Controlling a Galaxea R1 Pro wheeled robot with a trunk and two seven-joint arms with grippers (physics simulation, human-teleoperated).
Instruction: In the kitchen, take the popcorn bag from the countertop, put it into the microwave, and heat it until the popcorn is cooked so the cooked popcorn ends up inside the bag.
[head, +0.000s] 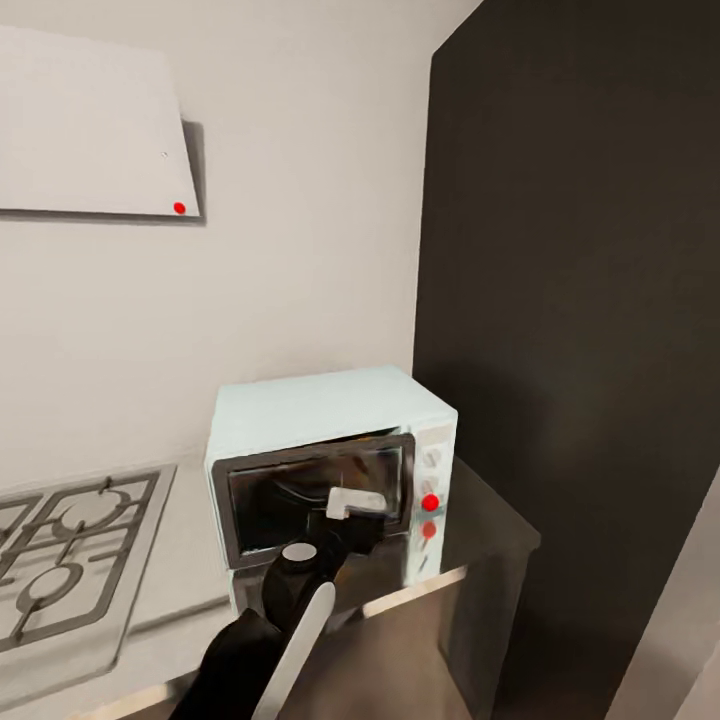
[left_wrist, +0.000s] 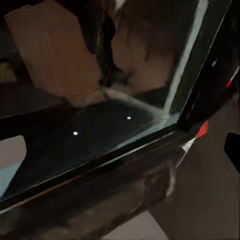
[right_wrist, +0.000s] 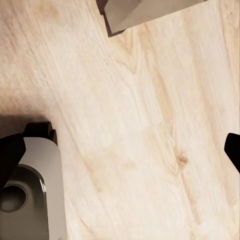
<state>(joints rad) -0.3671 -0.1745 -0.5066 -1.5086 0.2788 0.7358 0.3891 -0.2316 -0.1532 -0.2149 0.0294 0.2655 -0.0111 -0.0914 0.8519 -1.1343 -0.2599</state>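
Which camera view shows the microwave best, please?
The head view: the whole microwave stands on the countertop, with its dark door, knobs and red light, and the left gripper at the door. The left wrist view gives only a close, blurred look at its glass door. The right wrist view looks at the wooden floor.

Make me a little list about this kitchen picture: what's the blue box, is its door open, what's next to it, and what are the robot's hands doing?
Blue box: microwave, on the countertop
Door: looks shut or nearly shut
Beside it: gas hob
Popcorn bag: tan shape behind the glass, probably the bag
Left gripper: at the microwave door; grip unclear
Right gripper: open above the wooden floor
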